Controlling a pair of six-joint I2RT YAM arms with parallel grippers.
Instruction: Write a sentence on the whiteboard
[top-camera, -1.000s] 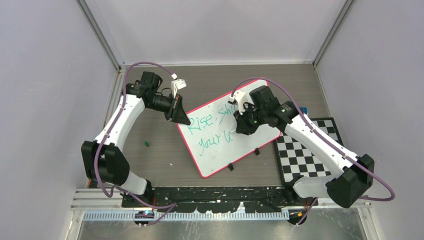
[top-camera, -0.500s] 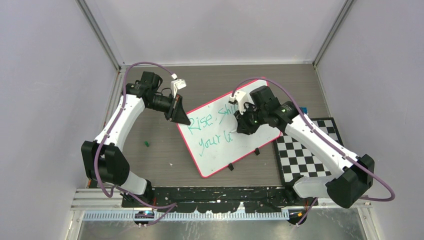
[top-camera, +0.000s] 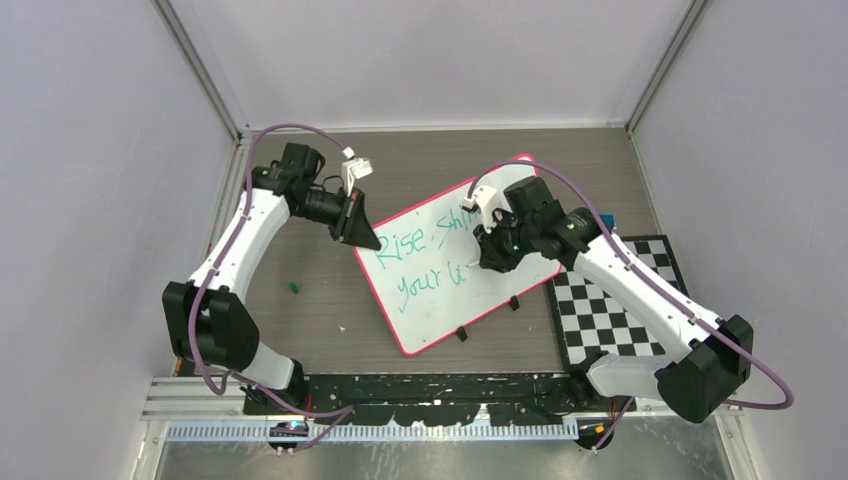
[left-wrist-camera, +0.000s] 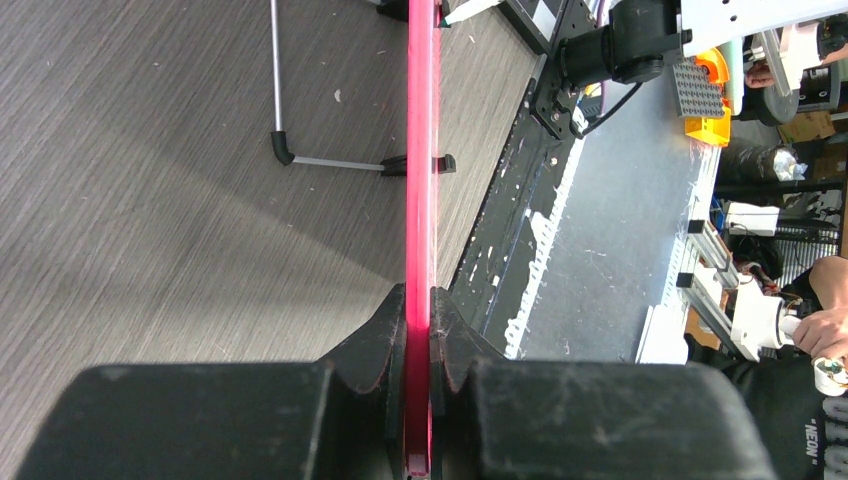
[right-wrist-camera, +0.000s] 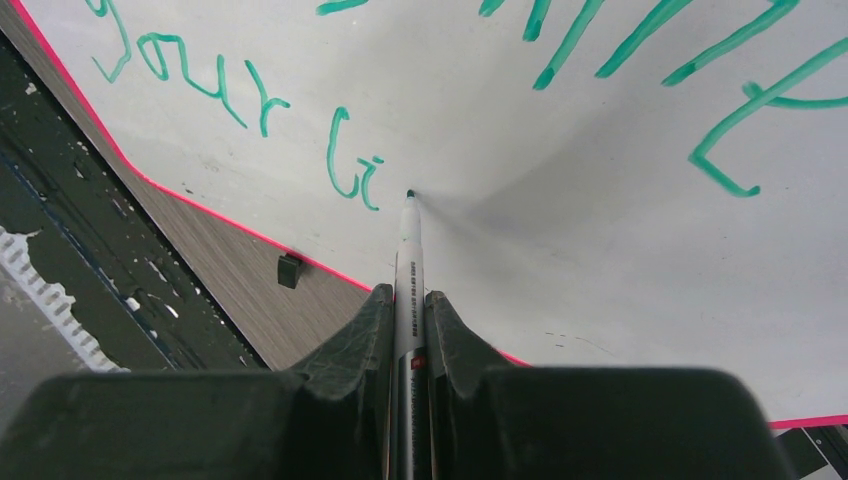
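the whiteboard (top-camera: 440, 315) is found lying askew at the middle of the worktop (top-camera: 300, 330), one corner toward the far edge. the sentence (top-camera: 412, 285) is read in teal, "rise," above "your li". the board's rim is clenched by the left end effector (left-wrist-camera: 418, 300). a marker (right-wrist-camera: 408, 250) is grasped by the right end effector (right-wrist-camera: 408, 300), its tip set just beside "li". a checkerboard mat (top-camera: 590, 320) is noted at the near right corner.
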